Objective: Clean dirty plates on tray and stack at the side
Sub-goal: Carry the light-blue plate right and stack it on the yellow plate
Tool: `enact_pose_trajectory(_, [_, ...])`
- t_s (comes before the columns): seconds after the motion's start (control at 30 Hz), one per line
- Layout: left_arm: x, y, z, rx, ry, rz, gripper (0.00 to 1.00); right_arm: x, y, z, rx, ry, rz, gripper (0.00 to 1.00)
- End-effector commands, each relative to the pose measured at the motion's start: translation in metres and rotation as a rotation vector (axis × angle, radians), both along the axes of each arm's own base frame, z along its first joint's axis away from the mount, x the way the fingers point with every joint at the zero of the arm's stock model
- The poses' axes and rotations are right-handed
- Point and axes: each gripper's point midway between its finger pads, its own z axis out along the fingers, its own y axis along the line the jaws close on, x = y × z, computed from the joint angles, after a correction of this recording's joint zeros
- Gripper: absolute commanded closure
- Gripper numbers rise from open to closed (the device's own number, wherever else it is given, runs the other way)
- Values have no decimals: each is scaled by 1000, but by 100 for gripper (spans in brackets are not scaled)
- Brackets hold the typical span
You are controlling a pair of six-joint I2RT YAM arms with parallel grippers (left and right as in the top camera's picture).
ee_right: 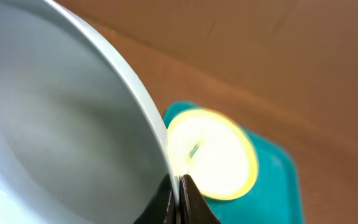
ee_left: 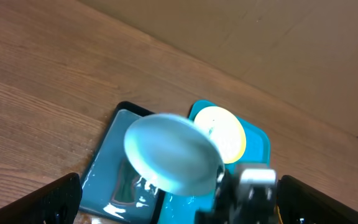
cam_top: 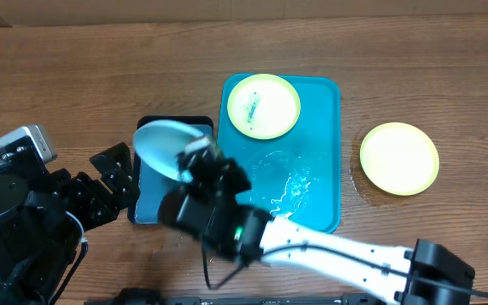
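My right gripper (cam_top: 195, 161) is shut on the rim of the light blue plate (cam_top: 161, 146) and holds it tilted above the small dark blue tray (cam_top: 151, 203); the rim runs between the fingertips (ee_right: 178, 186) in the right wrist view. A yellow-green plate (cam_top: 263, 105) with a blue-green smear lies at the far end of the turquoise tray (cam_top: 320, 169). A second yellow-green plate (cam_top: 399, 158) lies on the table right of the tray. My left gripper (cam_top: 113, 174) is open and empty, left of the dark tray. The left wrist view shows the light blue plate (ee_left: 169, 152) held aloft.
The black-rimmed dark blue tray (ee_left: 114, 171) holds wet, shiny liquid. Water glistens on the turquoise tray's middle (cam_top: 291, 182). A cardboard wall (cam_top: 227, 8) runs along the table's far edge. My right arm (cam_top: 337, 254) stretches across the front of the table.
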Motion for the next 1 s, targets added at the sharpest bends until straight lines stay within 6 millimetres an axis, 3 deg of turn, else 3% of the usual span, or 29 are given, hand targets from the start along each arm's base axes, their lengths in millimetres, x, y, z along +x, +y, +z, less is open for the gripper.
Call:
enact_pose_trajectory(0.0, [0, -1, 4, 7, -13, -13, 0, 19, 0, -9, 225, 169, 7, 96])
enact_pose_trajectory(0.23, [0, -1, 4, 7, -13, -13, 0, 48, -16, -17, 482, 423, 28, 96])
enact_pose_trajectory(0.37, [0, -1, 4, 7, -13, -13, 0, 63, -47, -7, 612, 533, 6, 96])
enact_pose_trajectory(0.43, [0, -1, 4, 7, -13, -13, 0, 70, -75, 1, 717, 593, -54, 96])
enact_pose_trajectory(0.57, [0, -1, 4, 7, -13, -13, 0, 82, -152, 22, 857, 637, -165, 96])
enact_pose_trajectory(0.63, [0, -1, 4, 7, -13, -13, 0, 79, -264, 23, 910, 612, -440, 96])
enact_pose_trajectory(0.7, [0, -1, 4, 7, -13, -13, 0, 67, -327, 13, 908, 613, -603, 96])
enact_pose_trajectory(0.8, [0, -1, 4, 7, -13, -13, 0, 41, -402, -10, 917, 650, -829, 96])
enact_pose_trajectory(0.97, [0, -1, 4, 7, -13, -13, 0, 10, -469, -48, 947, 734, -1063, 96])
